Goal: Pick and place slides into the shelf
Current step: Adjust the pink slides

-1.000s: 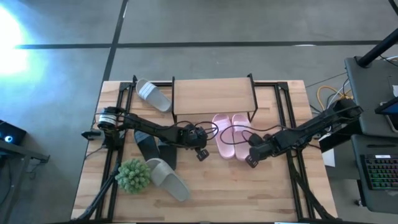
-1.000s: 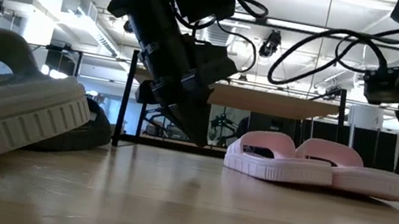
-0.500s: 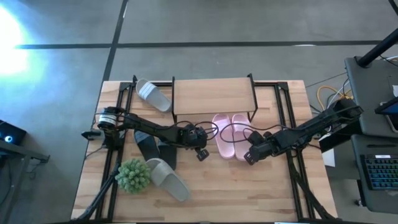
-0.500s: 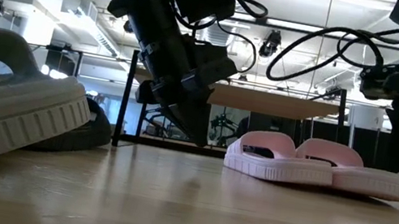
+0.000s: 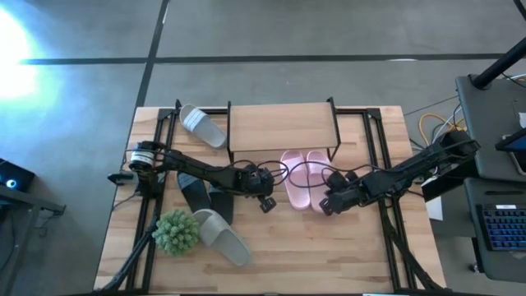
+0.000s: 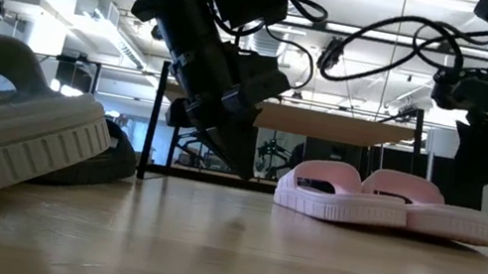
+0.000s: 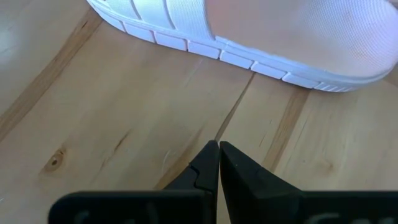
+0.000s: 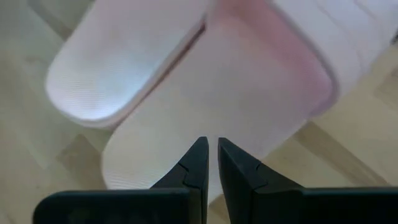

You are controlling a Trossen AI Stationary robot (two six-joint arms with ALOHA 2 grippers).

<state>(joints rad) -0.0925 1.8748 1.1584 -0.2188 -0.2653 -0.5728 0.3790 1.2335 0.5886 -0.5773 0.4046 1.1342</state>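
Observation:
Two pale pink slides (image 5: 294, 181) (image 5: 319, 171) lie side by side on their soles at the near edge of the shelf (image 5: 282, 125), a light board on thin black legs. My right gripper (image 5: 324, 207) (image 8: 212, 146) stands over the heel end of the right pink slide (image 8: 205, 106), its fingers shut to a narrow slit with nothing between them. To the left of the pink pair, my left gripper (image 5: 268, 204) (image 7: 219, 146) is shut just above the bare wood. A black pair (image 5: 197, 197) and two grey-white slides (image 5: 201, 126) (image 5: 223, 238) lie at the left. My right gripper slants down over the right pink slide's heel end (image 8: 186, 134). I cannot tell whether its fingertips touch the slide. The slide lies flat on the table.
A green spiky plant ball (image 5: 175, 232) sits near the front left, beside the near grey-white slide. Black frame rails (image 5: 385, 164) run along both sides of the table. Bare wood (image 5: 304, 255) lies in front of the pink slides.
My right gripper has swung a little toward the table's left and far edges, onto the heel end of the right pink slide, and its wrist has turned. The slides have stayed where they were.

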